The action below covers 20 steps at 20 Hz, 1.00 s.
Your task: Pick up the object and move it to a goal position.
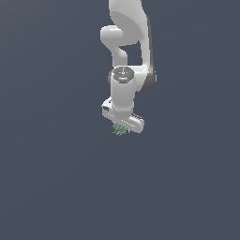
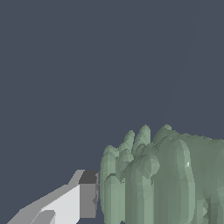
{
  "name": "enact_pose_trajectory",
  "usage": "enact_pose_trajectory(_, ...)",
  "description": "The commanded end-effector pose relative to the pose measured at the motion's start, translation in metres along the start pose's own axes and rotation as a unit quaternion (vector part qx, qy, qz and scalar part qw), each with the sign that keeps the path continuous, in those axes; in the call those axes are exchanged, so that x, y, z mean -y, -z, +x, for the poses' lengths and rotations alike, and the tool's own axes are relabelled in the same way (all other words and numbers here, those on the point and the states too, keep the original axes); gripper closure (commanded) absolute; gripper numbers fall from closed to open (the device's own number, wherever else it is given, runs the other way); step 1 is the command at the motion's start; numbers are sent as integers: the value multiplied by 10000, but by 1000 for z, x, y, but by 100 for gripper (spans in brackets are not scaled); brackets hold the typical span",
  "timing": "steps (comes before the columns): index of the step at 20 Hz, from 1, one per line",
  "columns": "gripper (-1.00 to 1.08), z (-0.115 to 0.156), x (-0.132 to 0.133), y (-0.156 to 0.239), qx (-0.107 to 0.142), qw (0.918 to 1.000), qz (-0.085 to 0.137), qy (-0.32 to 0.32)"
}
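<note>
Pale green ridges mark the object [image 1: 120, 130], a small spiky cluster lodged directly beneath the white tool [image 1: 122, 125] of a simulated arm [image 1: 129, 47], seen against a flat slate-blue backdrop. The arm descends from the top of the exterior view, its wrist turned straight down and the tool's crossbar tilted, lower toward the exterior view's right. In the wrist view the object [image 2: 162, 179] fills much of the frame as rounded parallel columns, with one dark-tipped finger [image 2: 87, 194] pressed close against its side; the opposite finger is out of sight behind the green mass. The tool therefore appears narrowed on the object, though contact on the far side cannot be confirmed.

As a judgement, the pickup stage looks reached or nearly so: the object sits between the fingers rather than apart from them. Whether it is lifted clear of the bench is not readable, since the surface shows no shadow, edge or texture to gauge height. No goal marker appears in either view, so the transfer leg seems wholly ahead. What likely remains is to secure the grip, raise the object if that is not done, and carry it to the goal.
</note>
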State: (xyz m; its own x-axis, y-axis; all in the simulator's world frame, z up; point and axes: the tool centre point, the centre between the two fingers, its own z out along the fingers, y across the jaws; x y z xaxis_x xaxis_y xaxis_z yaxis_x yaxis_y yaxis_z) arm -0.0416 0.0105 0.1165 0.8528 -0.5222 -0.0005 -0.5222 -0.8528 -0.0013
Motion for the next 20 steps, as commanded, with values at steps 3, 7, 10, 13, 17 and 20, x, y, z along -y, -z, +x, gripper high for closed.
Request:
enact_pose_trajectory(3,108,16,-37,34,1,10000,3,-3)
enact_pose_trajectory(7,108,28,-63,58,1,10000,0,-4)
enact_pose_trajectory(10,108,35,-77,71,0,10000,-2,-4)
enact_pose_trajectory(13,108,39,-84,78,-1,10000,-4,-4)
enact_pose_trajectory(17,108,41,-85,79,-2,10000,-6,-3)
enact_pose_trajectory(20,108,40,-82,77,-2,10000,-6,-3)
